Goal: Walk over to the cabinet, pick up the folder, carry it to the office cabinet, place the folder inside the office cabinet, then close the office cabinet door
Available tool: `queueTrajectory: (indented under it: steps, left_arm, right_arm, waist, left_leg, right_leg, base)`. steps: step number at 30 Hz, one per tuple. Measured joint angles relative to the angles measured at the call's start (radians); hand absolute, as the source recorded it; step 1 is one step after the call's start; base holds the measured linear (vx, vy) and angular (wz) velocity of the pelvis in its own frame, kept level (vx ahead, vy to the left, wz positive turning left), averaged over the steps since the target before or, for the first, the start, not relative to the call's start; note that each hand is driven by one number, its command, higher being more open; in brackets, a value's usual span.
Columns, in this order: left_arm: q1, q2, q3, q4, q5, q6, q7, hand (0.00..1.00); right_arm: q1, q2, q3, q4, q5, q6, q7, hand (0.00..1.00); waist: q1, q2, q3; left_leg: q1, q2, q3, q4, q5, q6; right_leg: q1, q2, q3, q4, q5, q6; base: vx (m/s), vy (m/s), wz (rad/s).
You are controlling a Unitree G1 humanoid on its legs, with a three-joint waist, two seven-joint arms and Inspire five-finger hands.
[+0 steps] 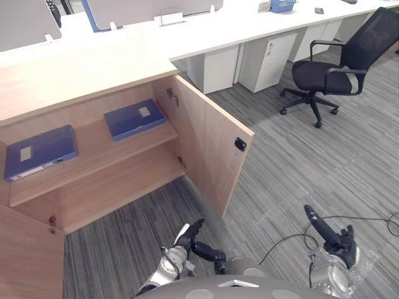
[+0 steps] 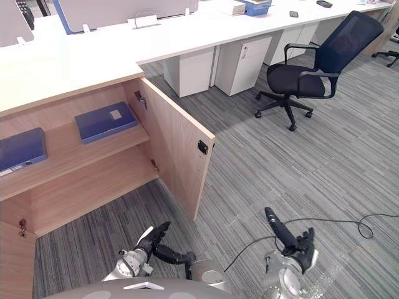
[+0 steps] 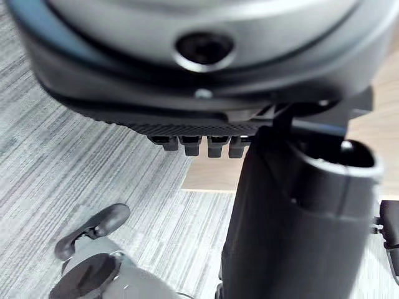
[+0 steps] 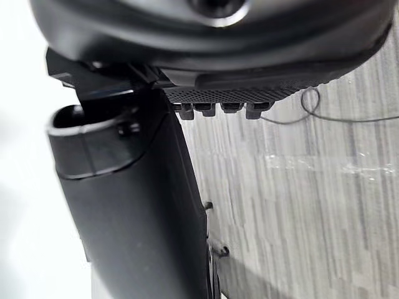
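Two blue folders lie flat on the upper shelf of the open wooden cabinet (image 1: 118, 187): one folder (image 1: 134, 118) towards the right, the other folder (image 1: 40, 151) at the left end. The cabinet's right door (image 1: 209, 149) stands swung out towards me. My left hand (image 1: 202, 249) hangs low in front of the cabinet, open and holding nothing. Low on the right, over the carpet, my right hand (image 1: 336, 240) is also open and holds nothing. Both hands are well short of the shelf.
A black office chair (image 1: 336, 62) stands on the carpet at the right. White drawer units (image 1: 265, 59) sit under a long white desk (image 1: 206, 31) behind the cabinet. Another wooden door panel (image 1: 28, 255) juts out at the lower left.
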Motion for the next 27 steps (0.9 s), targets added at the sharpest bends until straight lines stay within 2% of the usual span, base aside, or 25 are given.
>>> queueTrajectory:
  steps: [5, 9, 14, 16, 20, 23, 27]
  left_arm:
    - [0.013, 0.004, 0.003, 0.000, 0.016, 0.001, 0.001, 1.00]
    - [0.012, 0.004, 0.003, -0.001, 0.026, 0.001, -0.005, 1.00]
    - [0.010, 0.037, 0.004, 0.003, 0.025, 0.000, -0.006, 1.00]
    - [0.011, 0.057, 0.009, 0.021, 0.026, 0.000, -0.013, 1.00]
    - [0.006, 0.087, 0.026, 0.038, 0.024, 0.000, -0.023, 1.00]
    - [0.004, 0.096, 0.063, 0.059, 0.000, -0.001, -0.023, 1.00]
    - [0.004, 0.097, 0.091, 0.073, -0.044, -0.002, -0.021, 1.00]
  right_arm:
    - [0.032, 0.004, -0.065, -0.021, -0.002, -0.009, -0.009, 1.00]
    - [0.021, -0.001, -0.115, -0.029, -0.006, -0.009, -0.017, 1.00]
    - [-0.104, -0.078, -0.161, 0.004, -0.005, -0.008, -0.017, 1.00]
    - [-0.235, -0.207, -0.192, 0.165, -0.004, -0.008, 0.001, 1.00]
    - [-0.431, -0.398, -0.244, 0.467, -0.001, -0.005, 0.007, 1.00]
    - [-0.544, -0.485, -0.236, 0.640, 0.004, 0.009, 0.032, 1.00]
    - [-0.608, -0.526, -0.177, 0.723, 0.004, 0.025, 0.054, 1.00]
  waist:
    - [0.002, 0.009, -0.006]
    - [0.008, 0.011, -0.019]
    - [0.029, 0.001, -0.034]
    - [0.036, -0.007, -0.037]
    - [0.059, -0.006, -0.038]
    - [0.063, -0.005, -0.038]
    - [0.080, -0.002, -0.039]
  left_leg:
    - [-0.006, 0.000, -0.013, 0.010, -0.003, 0.003]
    - [-0.039, -0.002, -0.065, 0.016, -0.006, 0.009]
    - [-0.070, -0.017, -0.132, 0.017, 0.004, 0.017]
    - [-0.072, -0.039, -0.166, -0.009, 0.020, 0.029]
    - [-0.072, -0.075, -0.224, -0.060, 0.048, 0.044]
    - [-0.073, -0.100, -0.271, -0.107, 0.077, 0.055]
    - [-0.076, -0.116, -0.298, -0.140, 0.095, 0.060]
  right_leg:
    - [0.003, -0.008, -0.012, 0.000, 0.000, 0.000]
    - [0.004, -0.033, -0.055, -0.003, -0.002, 0.004]
    - [0.012, -0.065, -0.101, -0.003, 0.001, 0.005]
    - [0.017, -0.089, -0.126, -0.004, 0.001, 0.010]
    - [0.031, -0.125, -0.166, -0.010, 0.002, 0.019]
    - [0.042, -0.148, -0.201, -0.024, 0.007, 0.027]
    - [0.045, -0.159, -0.222, -0.035, 0.011, 0.032]
  base:
    - [-0.02, -0.001, 0.08]
    - [0.00, 0.011, 0.34]
    - [0.00, 0.018, 0.38]
    - [-0.02, 0.034, 0.43]
    - [-0.02, 0.024, 0.45]
    - [-0.02, 0.000, 0.43]
    - [0.00, 0.016, 0.21]
